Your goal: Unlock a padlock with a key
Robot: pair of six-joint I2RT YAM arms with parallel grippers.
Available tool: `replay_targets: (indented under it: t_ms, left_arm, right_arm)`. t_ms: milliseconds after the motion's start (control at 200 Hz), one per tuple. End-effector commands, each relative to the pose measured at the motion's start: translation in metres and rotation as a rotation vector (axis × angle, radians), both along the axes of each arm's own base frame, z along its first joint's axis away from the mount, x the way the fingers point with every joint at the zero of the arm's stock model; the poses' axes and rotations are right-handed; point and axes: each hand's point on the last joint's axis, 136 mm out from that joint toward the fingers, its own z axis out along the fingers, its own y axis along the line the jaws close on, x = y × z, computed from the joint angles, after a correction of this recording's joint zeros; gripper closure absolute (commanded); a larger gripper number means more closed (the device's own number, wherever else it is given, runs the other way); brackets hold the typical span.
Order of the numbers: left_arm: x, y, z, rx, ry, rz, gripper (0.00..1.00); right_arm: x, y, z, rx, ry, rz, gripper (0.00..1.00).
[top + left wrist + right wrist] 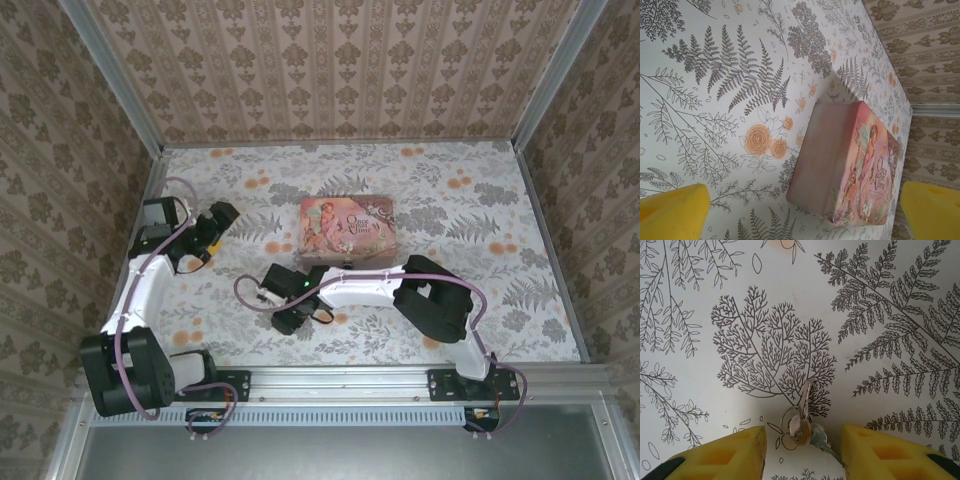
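- Silvery metal key (805, 397) lies flat on the patterned worktop (740, 300), joined by a small ring (789, 421) to a second key (819, 437).
- From the right wrist, this bunch sits just ahead of the right tool (802, 452), inside the gap between its yellow fingers (725, 455).
- The first key's long axis points away from the tool, tipped slightly right, so it lies across the line along which the fingers close. The second key slants down toward the right-hand finger.
- The right tool stands partly open and holds nothing. Its fingers straddle the bunch, and as far as I can tell neither touches it.
- The right arm is clearly the nearer one. The coming grip likely depends on the fingers meeting at the key heads by the ring, since thin flat metal could skid on the worktop.
- The left tool (800, 215) is spread wide and empty, well apart from the key, facing the pink tin (840, 160).
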Motion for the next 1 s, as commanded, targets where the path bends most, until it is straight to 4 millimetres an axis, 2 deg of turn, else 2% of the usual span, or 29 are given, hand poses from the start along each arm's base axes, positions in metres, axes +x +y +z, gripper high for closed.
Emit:
replay_targets:
  t_ms: [0,170,475,600,710,790,905,995]
  left_arm:
    - [-0.001,-0.002,-0.004,-0.019,-0.008,-0.028,0.0]
    - [-0.001,-0.001,-0.006,-0.028,-0.006,-0.025,0.0]
    - [-0.001,-0.001,-0.007,-0.031,-0.004,-0.026,0.0]
    - [-0.001,-0.001,-0.009,-0.031,0.0,-0.025,0.0]
    - [-0.002,-0.001,-0.01,-0.031,0.003,-0.025,0.0]
    - [-0.002,-0.001,-0.011,-0.032,0.005,-0.026,0.0]
    - [-0.002,-0.001,-0.013,-0.033,0.01,-0.029,0.0]
    - [-0.003,-0.002,-0.014,-0.036,0.009,-0.036,0.0]
  right_arm:
    - [0.004,-0.008,-0.014,-0.09,-0.045,0.015,0.56]
    - [0.002,-0.007,-0.019,-0.114,-0.064,0.028,0.57]
    - [-0.001,-0.004,-0.028,-0.128,-0.075,0.026,0.66]
    - [-0.002,-0.002,-0.031,-0.12,-0.065,0.012,0.75]
    - [-0.003,-0.003,-0.032,-0.113,-0.061,-0.002,0.89]
    - [-0.001,-0.003,-0.025,-0.095,-0.067,-0.017,1.0]
    - [0.004,-0.004,-0.005,-0.037,-0.075,-0.055,1.0]
    - [0.011,-0.008,0.019,0.048,-0.06,-0.1,1.0]
